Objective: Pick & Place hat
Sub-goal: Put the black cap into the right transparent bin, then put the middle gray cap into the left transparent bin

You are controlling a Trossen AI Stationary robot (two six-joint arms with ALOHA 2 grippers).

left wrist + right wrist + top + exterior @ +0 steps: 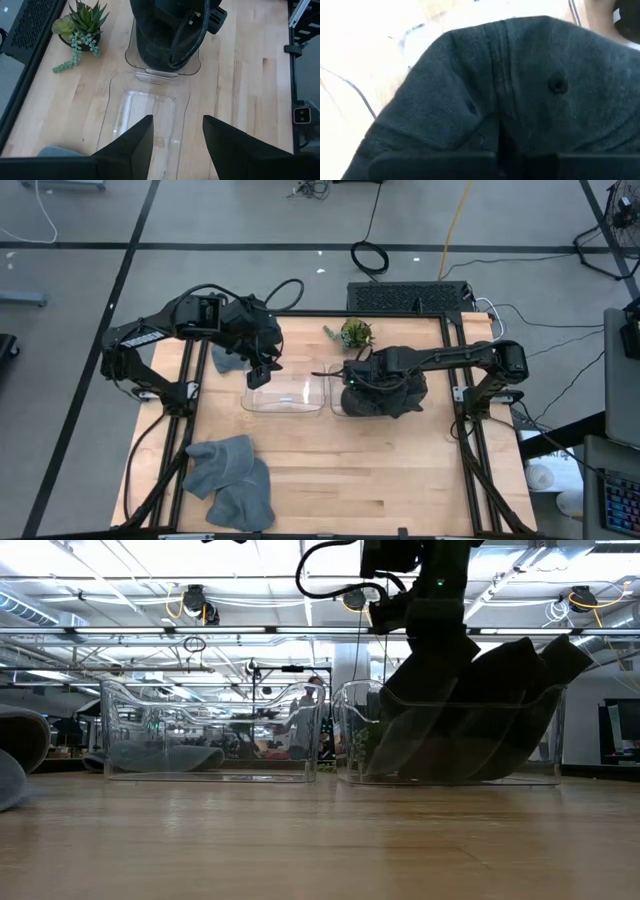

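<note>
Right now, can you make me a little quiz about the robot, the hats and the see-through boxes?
1. True or false: the right pincer is shut on the dark hat inside the right clear box.
2. What does the left clear box hold? A) a plant B) nothing C) a grey hat
3. Fill in: the left pincer hangs open above the ____ box.

Key
1. True.
2. B. The plant stands on the table behind the boxes, and the grey hats lie at the front left corner and beside the left box at the back.
3. Left (empty) one.
</note>
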